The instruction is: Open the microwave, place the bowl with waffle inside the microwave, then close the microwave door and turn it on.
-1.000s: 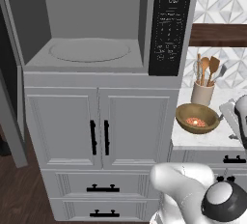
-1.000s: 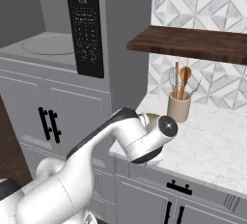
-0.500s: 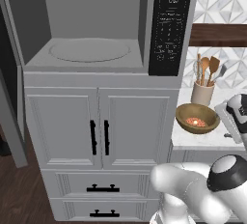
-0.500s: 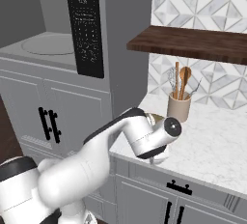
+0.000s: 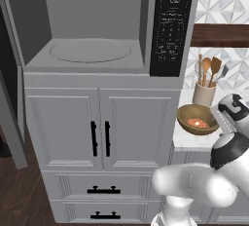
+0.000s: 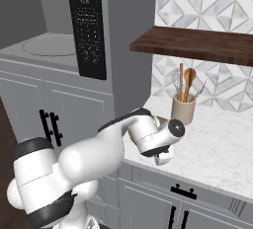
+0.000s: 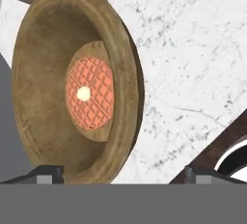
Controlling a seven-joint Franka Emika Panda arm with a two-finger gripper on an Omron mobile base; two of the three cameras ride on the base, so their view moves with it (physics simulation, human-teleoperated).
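The microwave [image 5: 90, 35] stands open, its grey cavity and round turntable [image 5: 90, 52] bare, with the black button panel [image 5: 170, 25] to their right. The microwave door is swung out at the far left, seen edge-on [image 5: 12, 122]. The brown wooden bowl [image 5: 197, 119] with the orange waffle [image 7: 89, 92] rests on the marble counter right of the microwave. My gripper [image 7: 123, 175] is open just above the bowl [image 7: 72, 83]; the bowl's near rim lies beyond the two fingertips [image 7: 46, 174], and nothing is held. In the right base view my arm hides most of the bowl.
A beige cup of wooden spoons [image 5: 204, 91] stands right behind the bowl, under a dark wooden shelf [image 6: 197, 43]. Grey cabinet doors with black handles [image 5: 99, 137] sit below the microwave. The marble counter [image 6: 217, 154] stretches to the right.
My arm has stretched further over the counter and its elbow has risen, carrying the hand closer to the bowl. The gripper stayed open and the bowl has not moved.
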